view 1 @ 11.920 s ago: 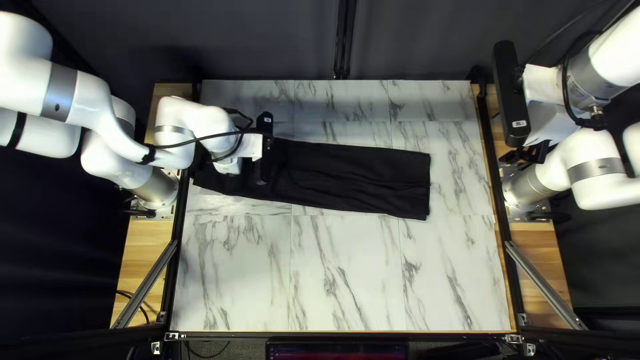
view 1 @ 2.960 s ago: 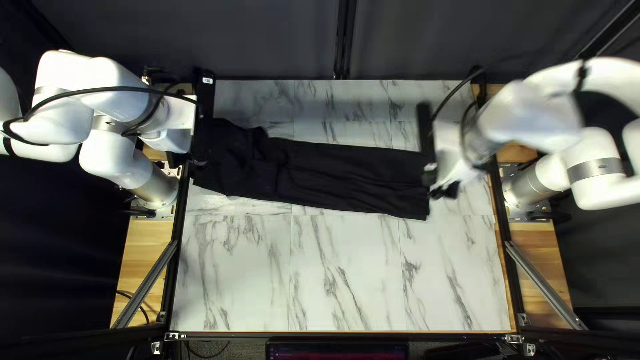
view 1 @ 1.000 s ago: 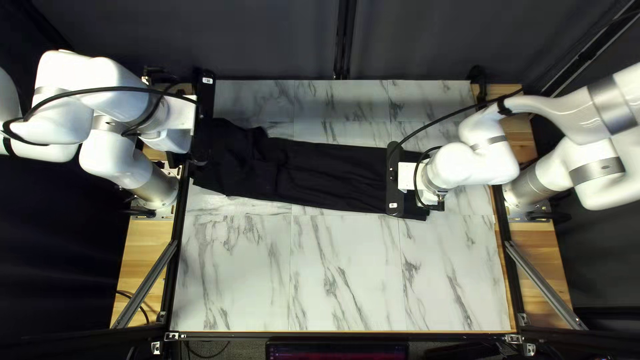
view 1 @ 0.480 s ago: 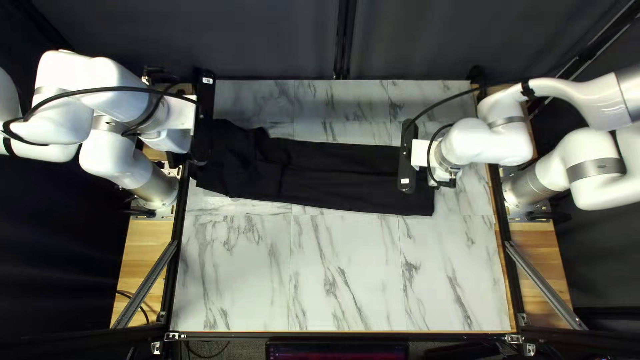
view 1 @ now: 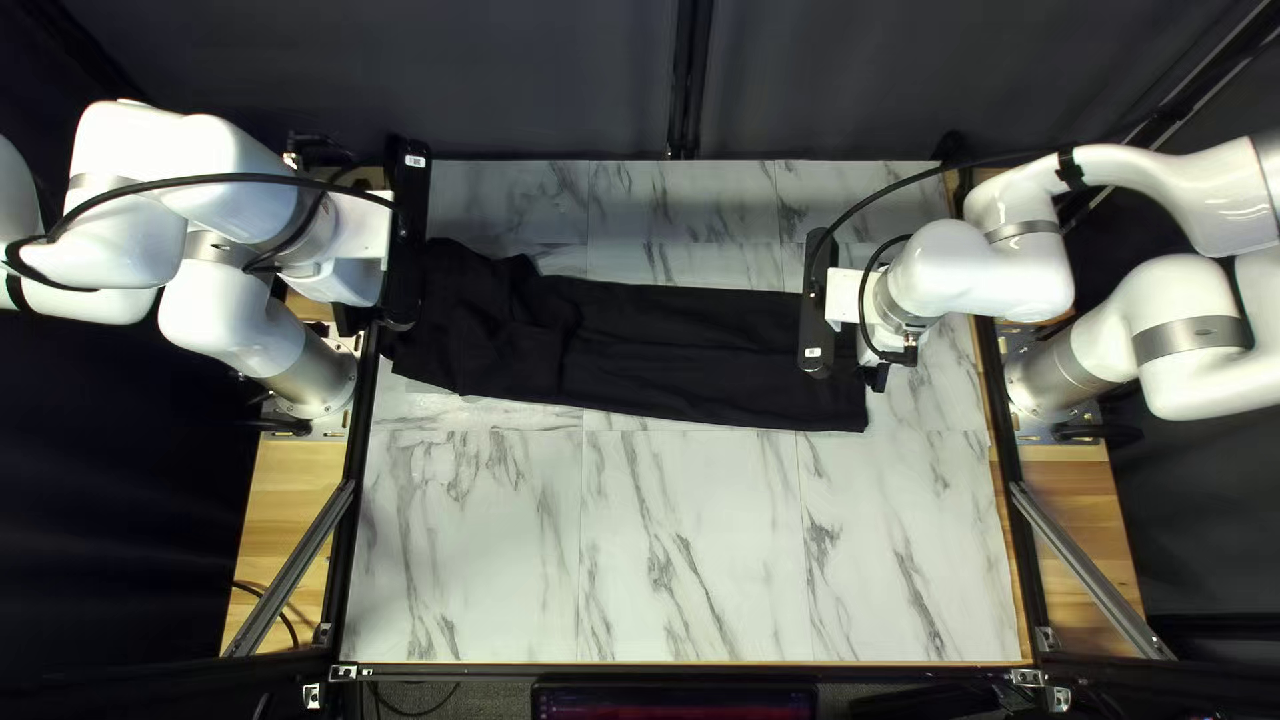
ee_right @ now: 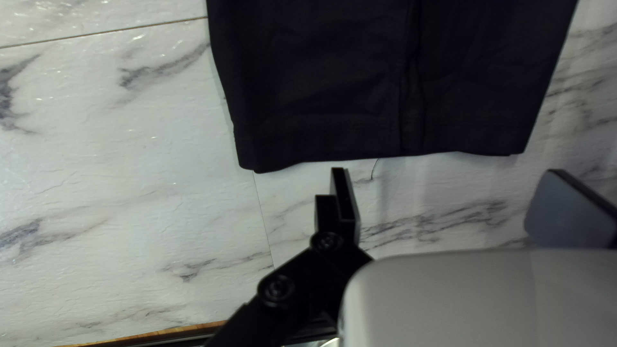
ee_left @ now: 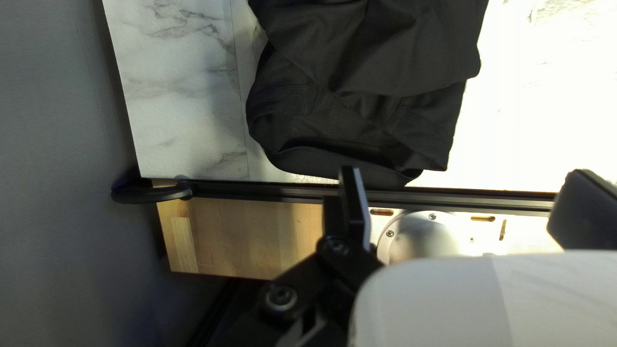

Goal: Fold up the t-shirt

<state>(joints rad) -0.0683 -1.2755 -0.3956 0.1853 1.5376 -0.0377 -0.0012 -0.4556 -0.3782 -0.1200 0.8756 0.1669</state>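
At the left of the top left view, our left arm bent in toward the edge of the marble-patterned counter, a black cable running along it. Our left end effector pointed down beside the rumpled end of a black garment. From the left wrist, we saw its two fingers spread wide, the end effector gripping nothing; the garment's rounded, creased end lay just ahead, against or very near a black rail. We could not tell whether the nearer fingertip touched cloth.

The garment stretched as a long strip from upper left to right of centre of the frame, bunched at its left end and flatter toward its right. Behind it, a dark curtain filled the top of the frame; a screen stood at bottom centre.

At the right of the frame, our right arm reached over the strip's straight end. Our right end effector also hung with fingers wide apart and nothing in its grasp; from that wrist, we saw the stitched hem just ahead of the fingers, with bare counter between them.
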